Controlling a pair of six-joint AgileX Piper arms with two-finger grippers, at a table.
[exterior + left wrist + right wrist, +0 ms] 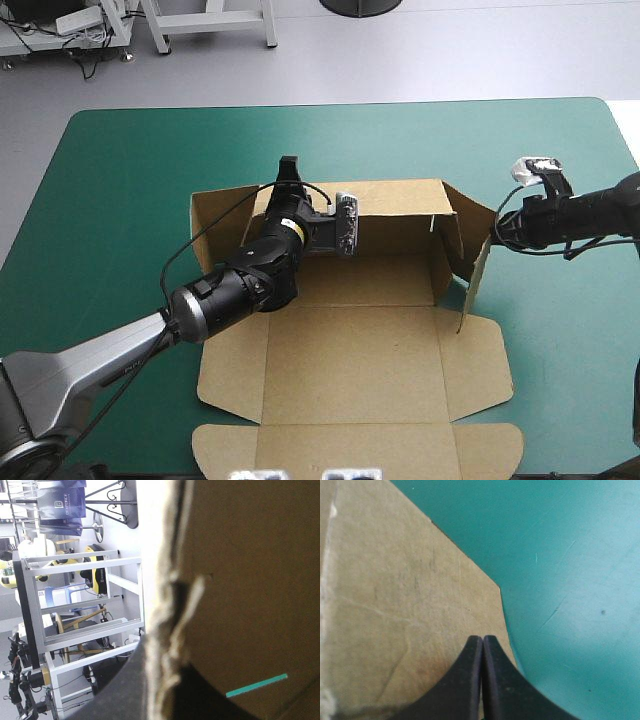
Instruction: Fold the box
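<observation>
Lying near the middle of the teal-green bench (pixel 110 200), the brown box (pixel 350 370) is a cut sheet of corrugated board, partly raised. Its far wall (pixel 395 215) stands upright, the side wall (pixel 470 280) toward the right arm leans at a tilt, and the near panels lie flat, their outer flaps cut with rounded corners.

The left claw (pixel 290 168) sits on the far wall's top edge, toward that wall's left end, and is clenched on the box. In its wrist view the ragged, fluted edge of the board runs between the black fingers (pixel 117 695).

The right claw (pixel 482 640) is closed, its two fingers pressed into one pointed arch with no board seen between them. Ahead of it lies a smooth, faintly creased face of board, whose slanted cut edge meets the bench cover. From above, this claw is at the tilted side wall's upper edge; whether it touches cannot be told.
</observation>
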